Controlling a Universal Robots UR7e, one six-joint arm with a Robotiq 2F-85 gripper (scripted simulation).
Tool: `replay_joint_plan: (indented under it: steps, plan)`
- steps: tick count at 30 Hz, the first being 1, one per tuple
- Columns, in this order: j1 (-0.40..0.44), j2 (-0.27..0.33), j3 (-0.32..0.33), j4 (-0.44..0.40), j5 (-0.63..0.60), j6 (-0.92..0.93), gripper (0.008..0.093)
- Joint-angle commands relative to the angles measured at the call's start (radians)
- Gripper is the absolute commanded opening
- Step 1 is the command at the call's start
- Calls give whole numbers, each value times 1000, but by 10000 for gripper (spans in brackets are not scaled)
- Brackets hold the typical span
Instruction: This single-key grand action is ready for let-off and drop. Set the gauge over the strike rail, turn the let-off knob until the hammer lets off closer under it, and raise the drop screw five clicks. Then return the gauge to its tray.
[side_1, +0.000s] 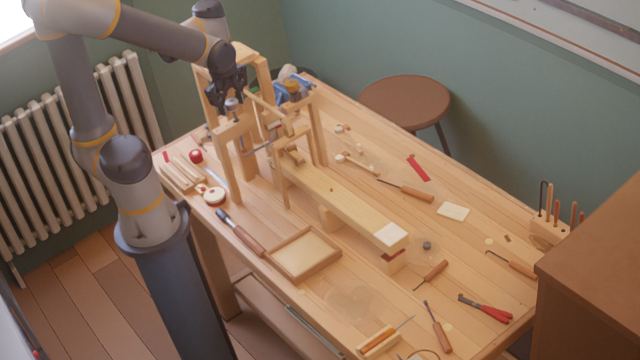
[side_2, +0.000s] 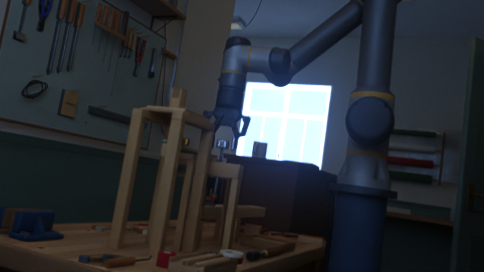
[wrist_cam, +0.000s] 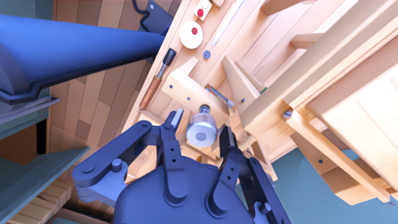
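My gripper (wrist_cam: 200, 123) stands open directly above the knurled metal knob (wrist_cam: 201, 133), which sticks up from a small wooden bracket (side_1: 231, 131) on the near side of the piano action frame (side_1: 260, 115). I hold nothing. The knob (side_1: 231, 104) sits just under the fingers (side_1: 226, 96). The long wooden key (side_1: 345, 200) runs from the frame toward the front of the bench, ending in a white cap. The shallow wooden tray (side_1: 303, 254) lies empty by the bench's near edge. I cannot make out the gauge or the strike rail for certain.
The workbench (side_1: 380, 220) carries scattered screwdrivers, chisels and a red-handled tool (side_1: 487, 310). A round stool (side_1: 406, 100) stands behind it, a radiator (side_1: 50, 150) to the left, and a blue vise (side_2: 31, 224) at the far end. A tool block (side_1: 550, 225) sits at the right edge.
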Motion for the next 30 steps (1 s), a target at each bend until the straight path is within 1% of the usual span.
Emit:
replay_joint_plan:
  steps: [1, 7, 21, 30]
  plan:
    - [0, -2, -1, 2, 0, 0, 640]
    - [0, -23, -14, 34, 0, 0, 640]
    - [0, -100, -73, 171, 0, 0, 640]
    - [0, -112, -85, 196, 0, 0, 640]
